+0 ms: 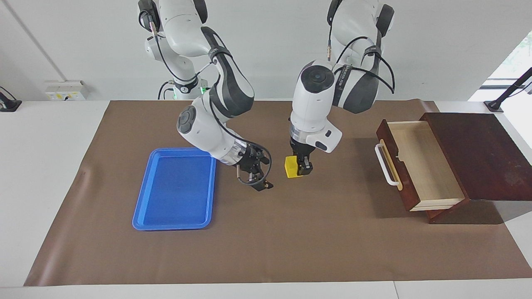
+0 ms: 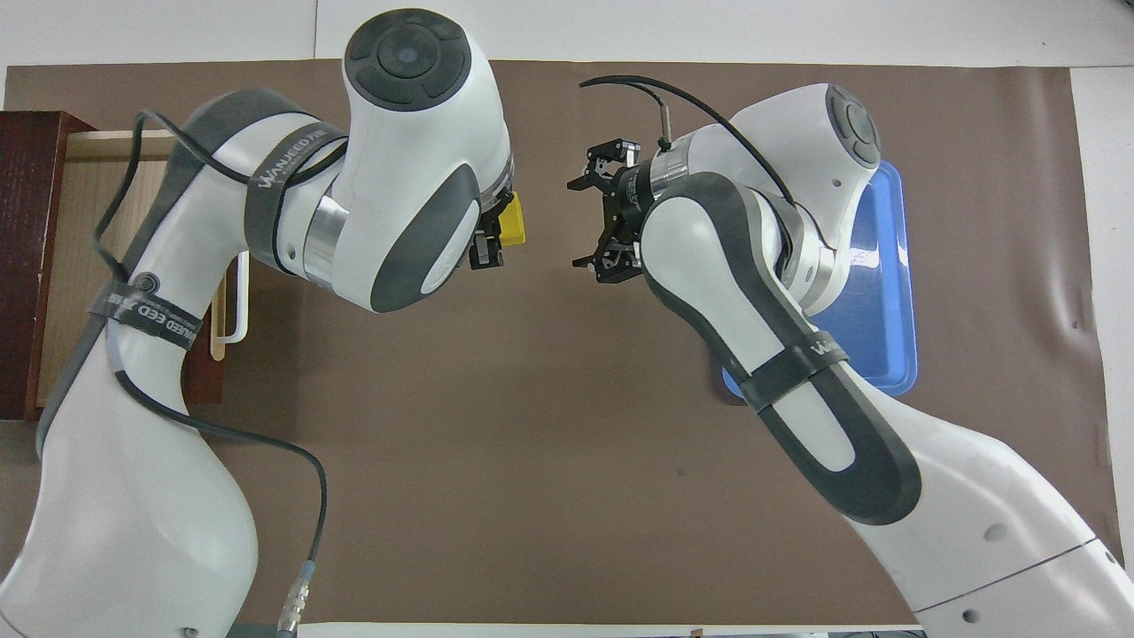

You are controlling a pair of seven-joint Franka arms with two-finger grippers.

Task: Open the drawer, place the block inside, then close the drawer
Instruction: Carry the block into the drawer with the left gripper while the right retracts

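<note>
The yellow block [image 1: 291,167] is between the fingers of my left gripper [image 1: 300,167], which is shut on it well above the middle of the brown mat. In the overhead view the block [image 2: 513,219] sticks out past the left gripper [image 2: 493,239]. My right gripper [image 1: 257,182] is open and empty, beside the block toward the blue tray, and shows in the overhead view [image 2: 588,221] too. The drawer [image 1: 424,164] stands pulled open at the left arm's end, its pale inside bare, its white handle [image 1: 384,165] facing the block. The left arm partly covers the drawer [image 2: 71,292] from above.
A flat blue tray [image 1: 176,189] lies on the mat at the right arm's end, close to the right gripper, partly under the right arm in the overhead view [image 2: 873,292]. The dark wooden box [image 1: 478,153] holds the drawer. The brown mat [image 1: 291,241] covers the table.
</note>
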